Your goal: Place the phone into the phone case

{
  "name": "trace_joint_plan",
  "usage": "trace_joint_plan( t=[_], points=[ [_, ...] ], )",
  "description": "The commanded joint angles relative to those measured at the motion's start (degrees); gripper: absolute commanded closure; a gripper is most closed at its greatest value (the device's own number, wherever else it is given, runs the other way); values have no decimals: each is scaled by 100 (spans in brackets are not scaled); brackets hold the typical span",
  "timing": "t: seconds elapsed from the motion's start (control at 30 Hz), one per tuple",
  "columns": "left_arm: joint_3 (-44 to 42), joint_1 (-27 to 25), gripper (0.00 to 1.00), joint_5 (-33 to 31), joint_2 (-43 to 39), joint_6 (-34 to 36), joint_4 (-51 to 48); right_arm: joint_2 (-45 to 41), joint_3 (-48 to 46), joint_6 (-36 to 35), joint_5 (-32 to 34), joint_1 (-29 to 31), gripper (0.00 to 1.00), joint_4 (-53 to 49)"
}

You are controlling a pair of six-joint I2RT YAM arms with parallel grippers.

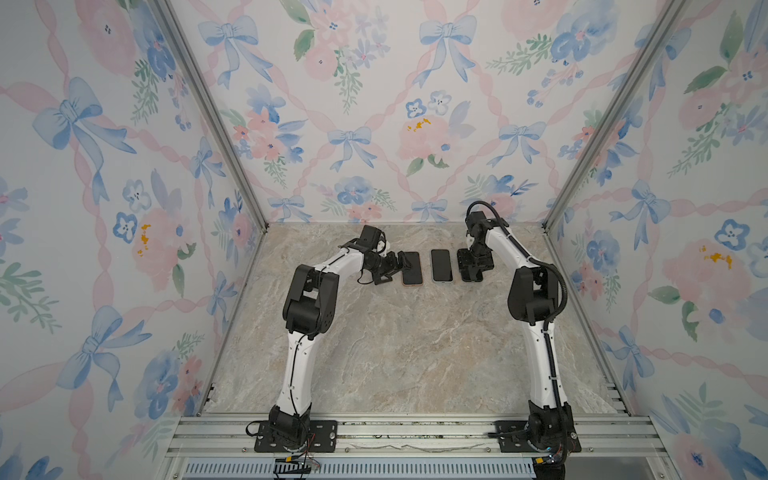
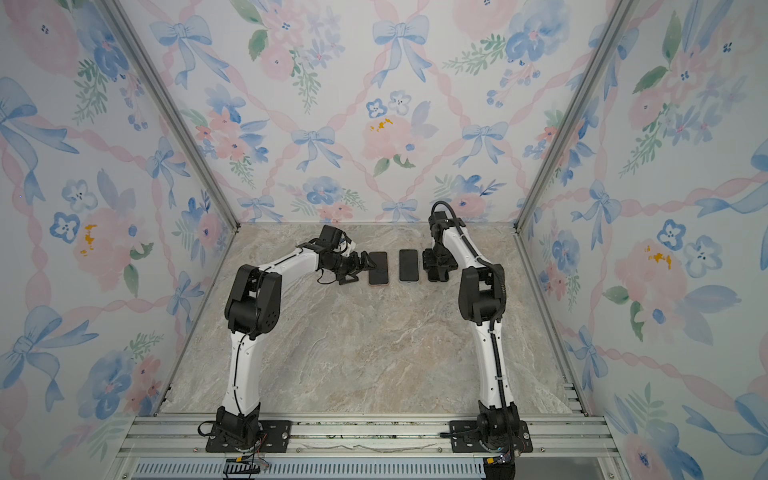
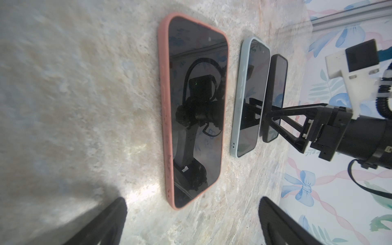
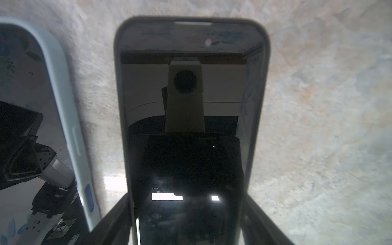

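Observation:
Three phones lie screen-up side by side at the back of the table, each in a phone case. My left gripper [image 1: 402, 264] [image 3: 193, 203] is open, low at the left edge of the phone in the pink case [image 1: 412, 270] [image 3: 197, 106], which its fingers do not touch. The middle phone sits in a pale blue case [image 1: 441, 266] [image 3: 248, 95]. My right gripper [image 1: 473, 272] [image 4: 187, 212] points down over the phone in the dark case [image 4: 186, 95] [image 3: 275, 84]. Its fingers [image 4: 114, 216] press both long edges of that case.
The marble tabletop [image 1: 407, 353] is walled by floral panels on three sides. An aluminium rail [image 1: 415, 432] with both arm bases runs along the front edge. The back wall stands just behind the phones.

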Motion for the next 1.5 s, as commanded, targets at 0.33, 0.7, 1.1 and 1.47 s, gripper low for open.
trace_joint_plan(
  t=[0.33,0.7,1.1,1.47],
  points=[
    [-187,65,2,-73,-84,156,-135,311,482,-71,70,9,34,-256],
    [-223,76,2,-87,-76,166,-136,185,290,-115,111,39,31,-208],
    [-249,68,2,-94,-88,163,-135,-76,-13,-67,198,26,32,-202],
    [-257,67,2,-104,-103,176,-135,-171,-81,-41,216,35,31,-224]
  ],
)
